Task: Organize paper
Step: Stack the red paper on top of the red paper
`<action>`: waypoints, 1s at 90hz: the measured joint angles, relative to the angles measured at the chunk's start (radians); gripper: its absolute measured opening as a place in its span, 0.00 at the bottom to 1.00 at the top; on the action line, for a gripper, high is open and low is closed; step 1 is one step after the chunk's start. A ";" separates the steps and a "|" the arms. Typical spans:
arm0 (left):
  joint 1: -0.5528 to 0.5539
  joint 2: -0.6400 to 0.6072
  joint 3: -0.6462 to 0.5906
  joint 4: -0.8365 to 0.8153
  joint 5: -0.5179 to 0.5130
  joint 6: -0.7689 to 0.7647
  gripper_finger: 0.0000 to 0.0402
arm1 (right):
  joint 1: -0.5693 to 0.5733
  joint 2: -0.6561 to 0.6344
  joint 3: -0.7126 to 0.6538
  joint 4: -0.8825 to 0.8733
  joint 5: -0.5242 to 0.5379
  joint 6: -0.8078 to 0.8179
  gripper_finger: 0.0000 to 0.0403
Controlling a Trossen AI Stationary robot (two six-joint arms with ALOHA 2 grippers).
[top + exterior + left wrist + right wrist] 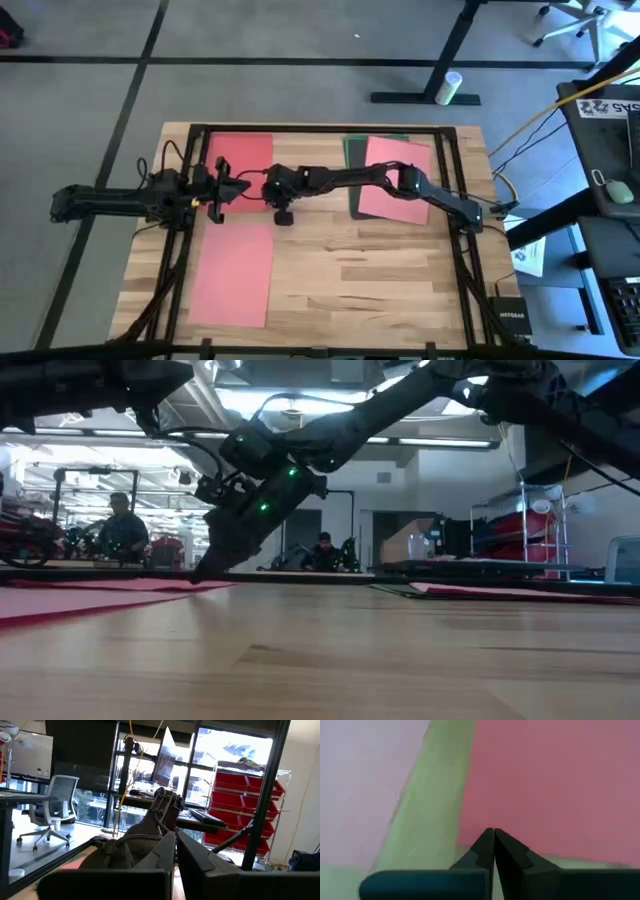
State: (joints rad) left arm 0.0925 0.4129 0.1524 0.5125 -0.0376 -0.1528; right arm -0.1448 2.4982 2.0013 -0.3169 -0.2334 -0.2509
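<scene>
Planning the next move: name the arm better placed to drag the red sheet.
Right. Its shut hand points down at the red sheet's edge, while the left hand points level into the room.

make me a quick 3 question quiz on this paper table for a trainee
1. True or false: the right gripper is wide open above the paper.
2. On the table's right side, what lies under the reddish sheet?
A. a dark sheet
B. a white printed sheet
C. only bare wood
3. How many sheets lie on the table's left half, and what colours?

Key:
1. False; its fingers are shut.
2. A
3. Two: a red sheet at the far edge and a pink sheet nearer the front.
</scene>
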 joint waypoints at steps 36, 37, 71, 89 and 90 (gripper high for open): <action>0.000 0.000 0.000 -0.003 0.000 0.000 0.00 | 0.001 0.015 0.002 -0.029 -0.074 -0.041 0.00; 0.000 0.000 0.000 -0.003 0.000 0.000 0.00 | 0.001 0.016 0.002 -0.026 -0.074 -0.041 0.00; 0.000 0.000 0.000 -0.004 0.000 0.000 0.00 | 0.000 0.048 0.003 0.022 -0.082 0.000 0.00; -0.001 0.001 0.000 -0.004 0.000 -0.003 0.00 | -0.006 0.051 0.002 0.047 -0.079 0.009 0.00; -0.001 0.001 0.000 -0.004 0.000 -0.003 0.00 | -0.007 0.051 0.002 0.048 -0.078 0.009 0.00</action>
State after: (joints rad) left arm 0.0917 0.4141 0.1524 0.5083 -0.0376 -0.1555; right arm -0.1516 2.5496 2.0037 -0.2691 -0.3115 -0.2417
